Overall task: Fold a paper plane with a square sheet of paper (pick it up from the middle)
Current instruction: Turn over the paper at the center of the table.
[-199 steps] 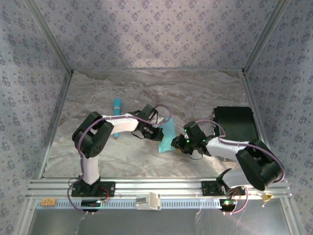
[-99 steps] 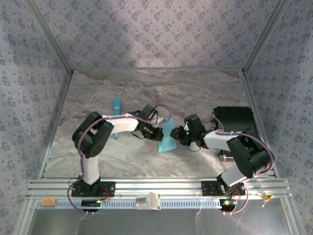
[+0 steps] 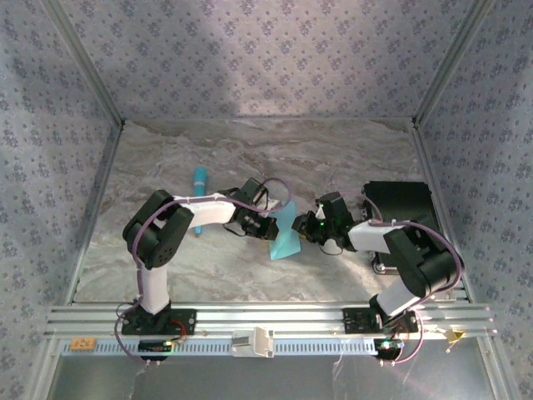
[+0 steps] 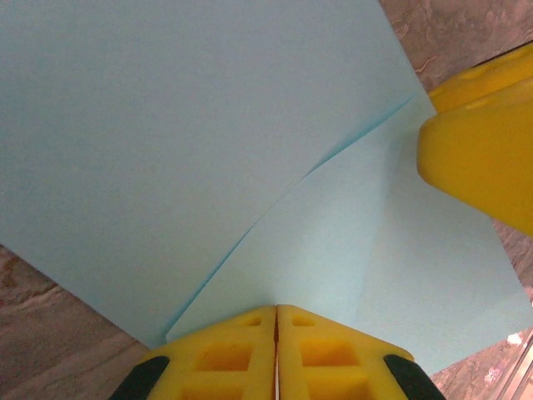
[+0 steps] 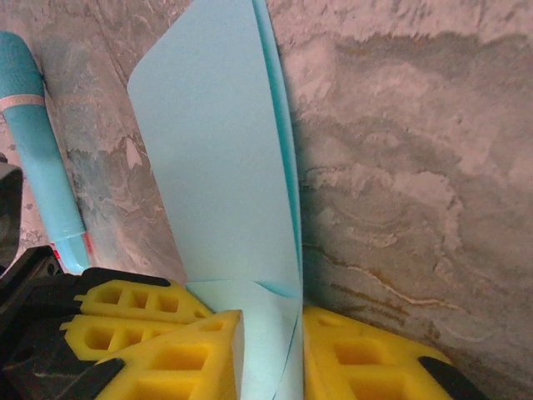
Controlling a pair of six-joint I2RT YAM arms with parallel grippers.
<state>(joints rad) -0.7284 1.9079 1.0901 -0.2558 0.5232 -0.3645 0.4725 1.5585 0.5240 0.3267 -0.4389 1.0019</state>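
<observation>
The square sheet of paper, light cyan-blue and partly folded, stands up off the table between my two grippers. My left gripper is shut on its left edge; in the left wrist view the pinched sheet spreads ahead of that gripper, showing overlapping layers and a crease. My right gripper is at the sheet's right side. In the right wrist view its jaws stand apart with the folded paper rising between them, against the right finger. No finished paper plane shape shows.
A turquoise pen-like stick lies partly under the left arm, also seen as the stick in the right wrist view. A black box sits at the right. Patterned walls close in the marbled table.
My right gripper has moved back along the sheet, and its jaws have narrowed around the paper. The left gripper has stayed put, shut on the sheet.
</observation>
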